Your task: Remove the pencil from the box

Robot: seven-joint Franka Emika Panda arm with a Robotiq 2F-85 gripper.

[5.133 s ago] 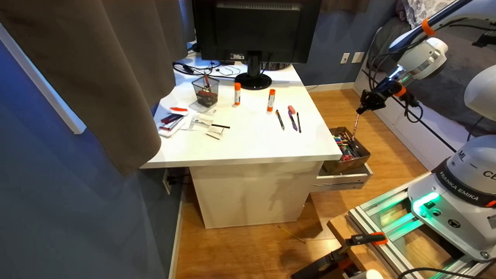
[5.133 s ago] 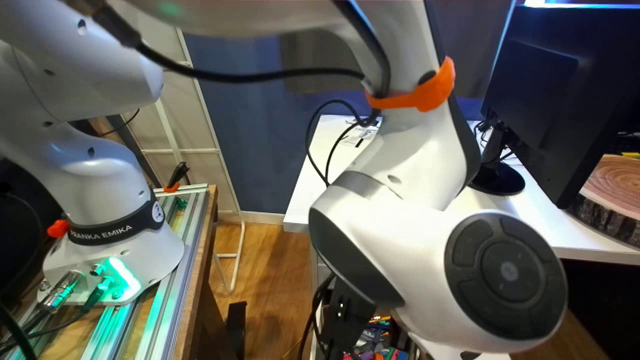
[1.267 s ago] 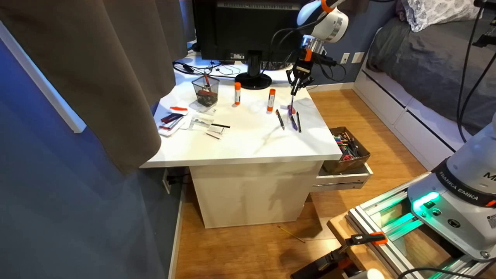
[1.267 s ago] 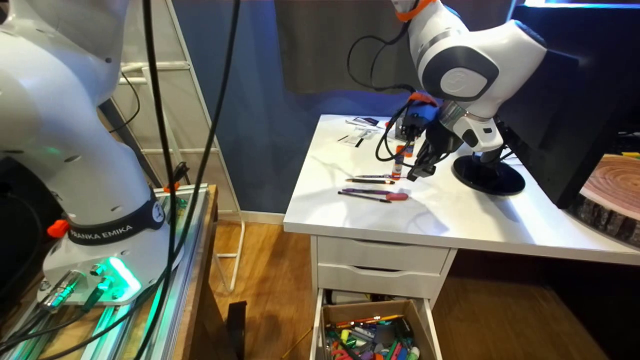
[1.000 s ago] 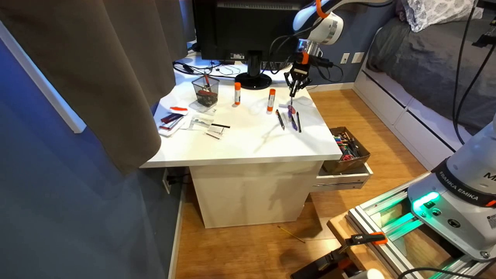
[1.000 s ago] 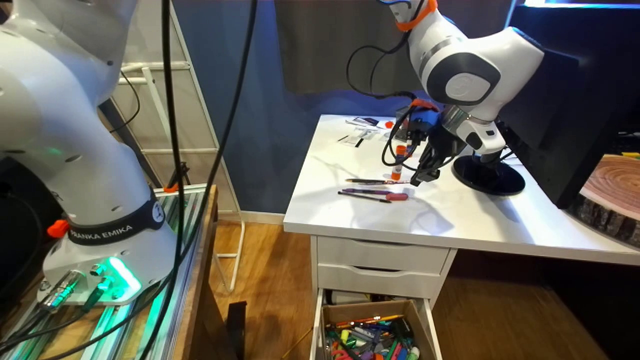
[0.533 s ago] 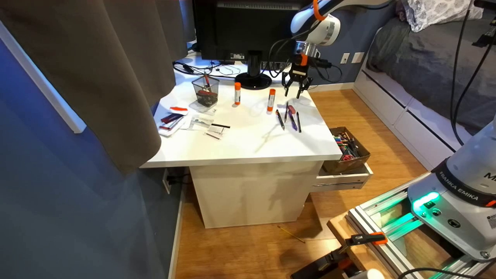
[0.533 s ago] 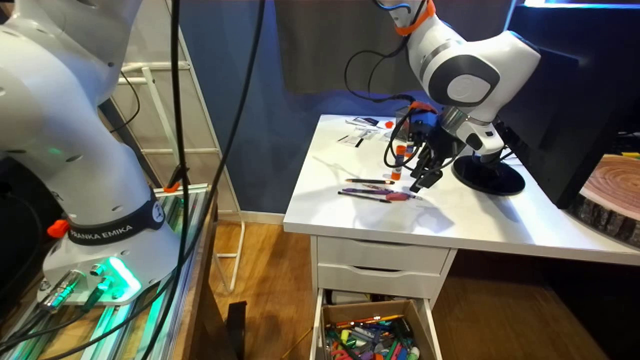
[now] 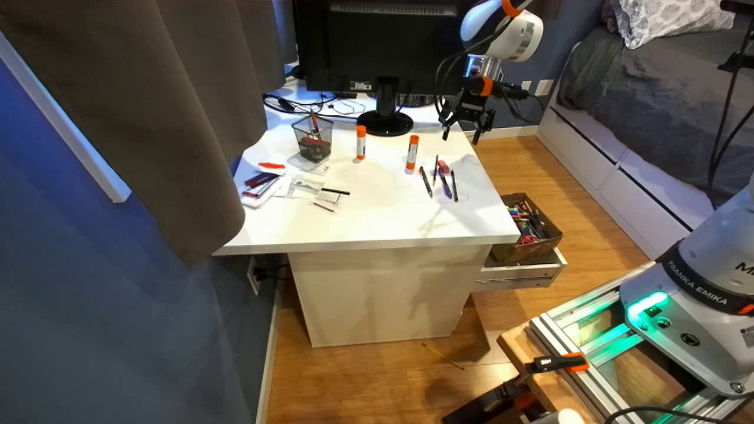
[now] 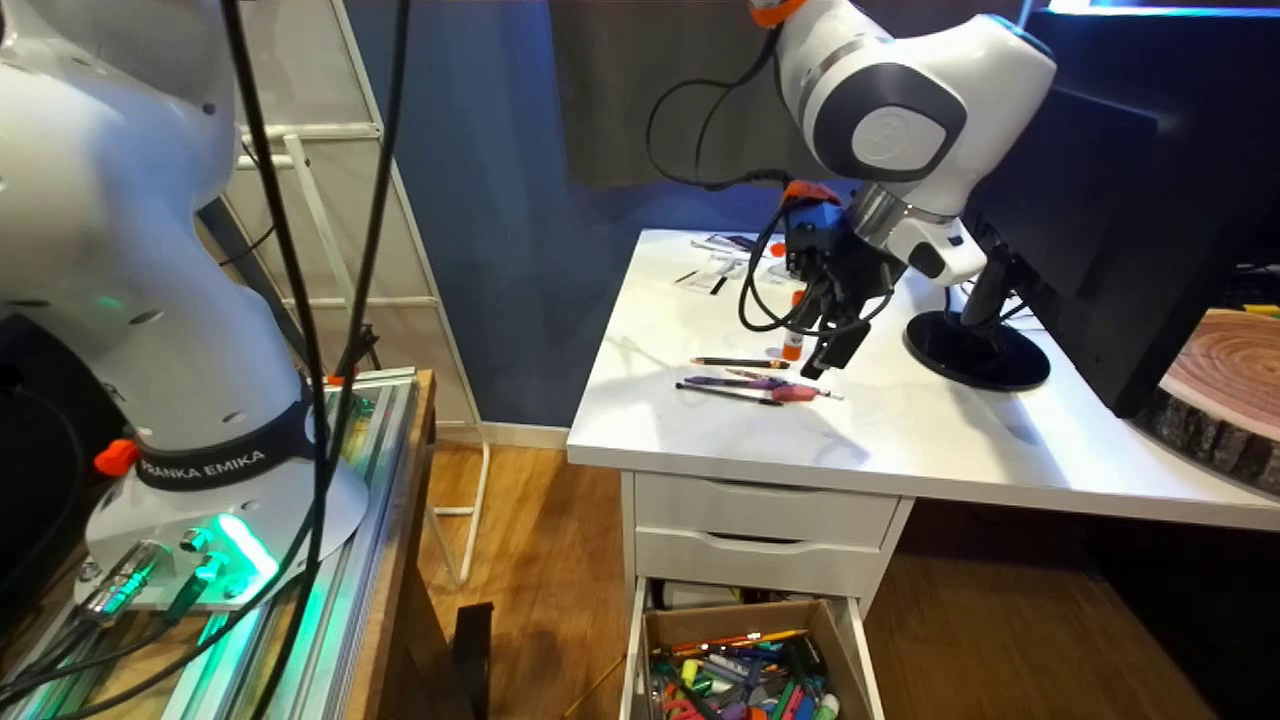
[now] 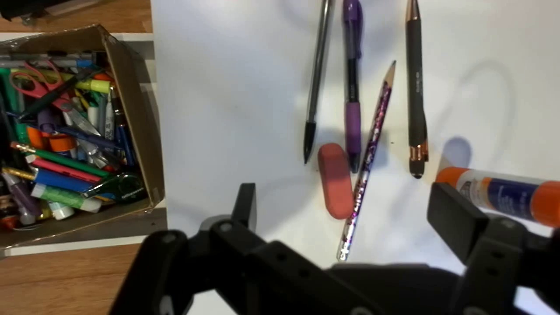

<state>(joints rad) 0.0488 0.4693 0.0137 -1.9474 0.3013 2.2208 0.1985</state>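
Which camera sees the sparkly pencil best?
The wrist view: the sparkly pencil shows whole and large, from dark tip to pale end. Both exterior views show it only thin and tiny, its pattern hard to see.

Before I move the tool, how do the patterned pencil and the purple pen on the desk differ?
The patterned pencil is slimmer and speckled; the purple pen is thicker, purple and dark. The pencil has a sharpened point, while the pen carries a clip. In the wrist view the pencil slants, while the pen runs nearly straight up the image. Both lie on the white desk beside the red eraser.
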